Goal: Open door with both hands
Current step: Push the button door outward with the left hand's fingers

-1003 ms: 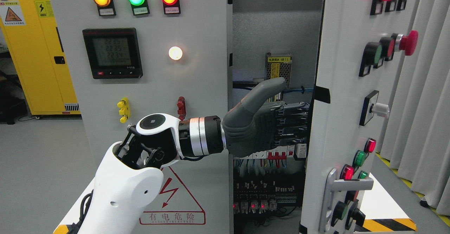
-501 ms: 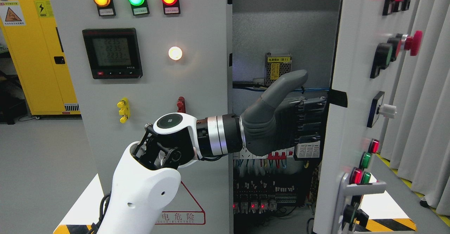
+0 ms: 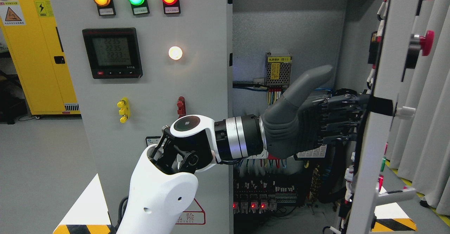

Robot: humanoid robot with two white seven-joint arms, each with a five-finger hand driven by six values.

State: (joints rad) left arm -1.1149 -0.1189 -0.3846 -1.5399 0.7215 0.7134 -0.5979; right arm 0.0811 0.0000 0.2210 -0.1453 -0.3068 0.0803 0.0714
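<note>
Our left hand [image 3: 309, 121] reaches across from the lower left with its fingers [image 3: 337, 116] stretched out nearly flat and the thumb [image 3: 309, 82] lifted well clear above them; it grips nothing, and the fingertips appear to press against the inner face of the door [image 3: 378, 146] near its free edge, though we cannot see the contact itself. The door stands at the right of the view, swung so far out that we see it almost edge-on, with the cabinet [image 3: 288, 33] and its wiring open between it and the fixed panel [image 3: 151, 86]. We judge the door to be stiff sheet metal, fairly heavy with the buttons and switches it carries, and smooth enough that flat fingers could slide along it. It should turn freely on its hinge, so a steady push suits it. The bare metal near the free edge looks the safest place to push, away from the wires [image 3: 376, 58] on its back. Our right hand is out of view.
</note>
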